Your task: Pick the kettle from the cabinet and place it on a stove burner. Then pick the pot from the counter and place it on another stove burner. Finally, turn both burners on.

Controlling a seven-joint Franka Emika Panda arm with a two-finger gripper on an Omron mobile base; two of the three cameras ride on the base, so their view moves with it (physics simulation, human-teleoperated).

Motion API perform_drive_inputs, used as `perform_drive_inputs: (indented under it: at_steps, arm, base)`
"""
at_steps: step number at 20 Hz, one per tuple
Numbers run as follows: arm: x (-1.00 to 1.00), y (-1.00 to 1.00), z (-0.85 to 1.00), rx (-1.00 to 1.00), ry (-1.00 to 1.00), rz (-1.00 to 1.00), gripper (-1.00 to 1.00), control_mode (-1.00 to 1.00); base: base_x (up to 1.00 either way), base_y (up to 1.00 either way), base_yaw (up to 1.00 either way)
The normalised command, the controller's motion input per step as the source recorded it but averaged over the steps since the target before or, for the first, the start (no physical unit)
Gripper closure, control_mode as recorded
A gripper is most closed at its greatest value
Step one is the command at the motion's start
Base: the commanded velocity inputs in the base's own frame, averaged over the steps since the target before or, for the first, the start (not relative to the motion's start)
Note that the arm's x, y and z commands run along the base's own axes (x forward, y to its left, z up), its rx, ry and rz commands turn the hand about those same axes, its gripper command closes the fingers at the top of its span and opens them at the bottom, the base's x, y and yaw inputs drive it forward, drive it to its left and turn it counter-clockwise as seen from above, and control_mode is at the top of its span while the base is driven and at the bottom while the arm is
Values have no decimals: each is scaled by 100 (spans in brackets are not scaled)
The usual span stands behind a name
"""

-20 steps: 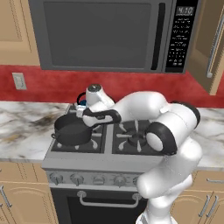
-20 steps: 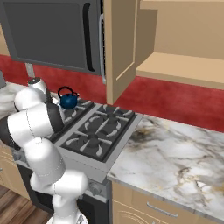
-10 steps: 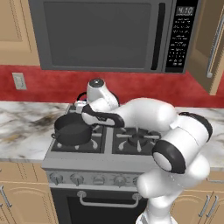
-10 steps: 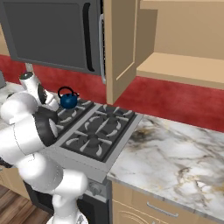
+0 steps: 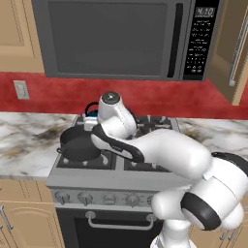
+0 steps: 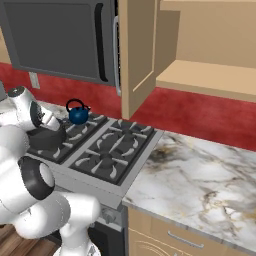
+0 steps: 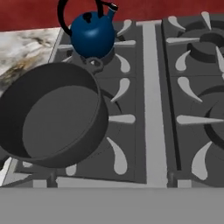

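The blue kettle [image 7: 92,34] sits on the back-left burner and the dark pot [image 7: 50,114] on the front-left burner just before it, the end effector's jaws apart and empty, leaving only the knobs [image 5: 85,197] to turn.

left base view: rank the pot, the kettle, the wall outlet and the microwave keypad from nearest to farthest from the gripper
The gripper sits at the stove's left side, hidden behind the wrist, so I rank from the wrist.
1. pot, front left burner, just left of the wrist.
2. kettle, rear left burner, behind the wrist; close to the pot's rank.
3. wall outlet, red backsplash, far left.
4. microwave keypad, upper right.
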Motion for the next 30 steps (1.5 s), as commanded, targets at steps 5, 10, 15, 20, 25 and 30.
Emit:
perform_drive_inputs:
  at_steps: [5,10,15,20,25,30]
  arm:
    - [-63,0,20,0,-10,4,-100,-100]
    - [-63,1,19,-1,-10,4,-100,-100]
    - [-65,7,17,-2,-10,4,-100,-100]
    - [-67,12,14,-3,-11,3,-100,-100]
    - [-58,17,4,-3,-8,2,-100,-100]
    - [-34,17,0,-2,-2,2,-100,-100]
  base:
    - [0,0,0]
    - [0,0,0]
    - [0,0,0]
    - [0,0,0]
    - [0,0,0]
    - [0,0,0]
